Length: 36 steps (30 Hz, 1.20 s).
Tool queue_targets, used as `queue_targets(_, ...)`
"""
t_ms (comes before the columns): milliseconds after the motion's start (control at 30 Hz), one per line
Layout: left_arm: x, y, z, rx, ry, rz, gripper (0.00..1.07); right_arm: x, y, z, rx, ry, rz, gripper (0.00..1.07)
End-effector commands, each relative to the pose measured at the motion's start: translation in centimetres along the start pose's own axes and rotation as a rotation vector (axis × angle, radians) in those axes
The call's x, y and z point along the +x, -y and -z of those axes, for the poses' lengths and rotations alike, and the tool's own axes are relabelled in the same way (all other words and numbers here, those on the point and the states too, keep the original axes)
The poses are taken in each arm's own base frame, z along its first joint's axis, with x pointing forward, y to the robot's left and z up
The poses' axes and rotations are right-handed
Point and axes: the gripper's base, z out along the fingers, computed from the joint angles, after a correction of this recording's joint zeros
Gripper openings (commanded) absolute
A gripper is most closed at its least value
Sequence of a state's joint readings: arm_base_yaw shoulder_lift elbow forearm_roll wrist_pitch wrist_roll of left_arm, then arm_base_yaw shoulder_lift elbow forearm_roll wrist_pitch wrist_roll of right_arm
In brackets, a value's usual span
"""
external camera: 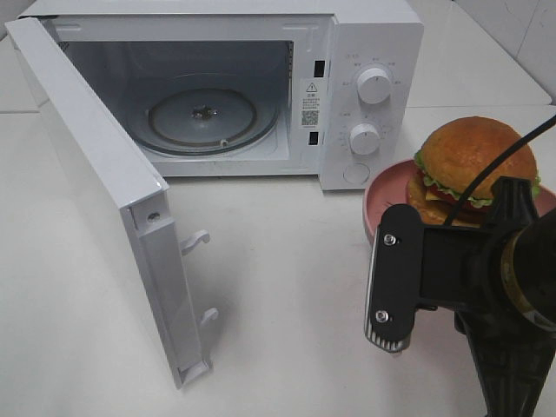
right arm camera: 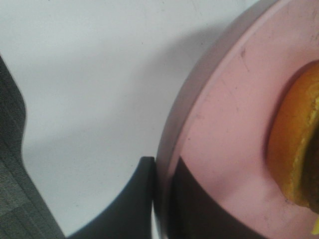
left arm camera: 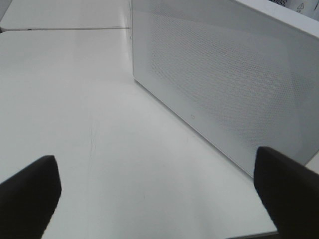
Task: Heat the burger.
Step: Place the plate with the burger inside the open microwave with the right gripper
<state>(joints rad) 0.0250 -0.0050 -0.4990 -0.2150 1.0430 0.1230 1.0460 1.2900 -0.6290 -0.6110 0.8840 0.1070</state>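
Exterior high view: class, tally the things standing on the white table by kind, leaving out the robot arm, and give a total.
microwave: 1
Total: 1

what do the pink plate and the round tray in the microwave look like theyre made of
Pink plate: probably plastic or melamine, satin finish with faint scuffs, though matte-glazed ceramic is possible. Round tray: looks like clear glass, see-through to the hub beneath, with glossy rim highlights.
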Motion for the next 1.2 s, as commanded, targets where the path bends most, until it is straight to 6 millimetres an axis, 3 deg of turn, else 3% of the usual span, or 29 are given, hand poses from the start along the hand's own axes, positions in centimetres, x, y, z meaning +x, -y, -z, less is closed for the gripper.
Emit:
queue_targets(33,0.1,0.0,0.2,0.0,0.027,-0.003,1.03,-0.3,0.5,0.2,0.056,0.046,0.144,0.01)
queue_targets(1200,0.1,0.0,0.2,0.0,0.027,-0.003,1.03,-2.4,0.5,0.6,0.139,0.26,0.614,0.01)
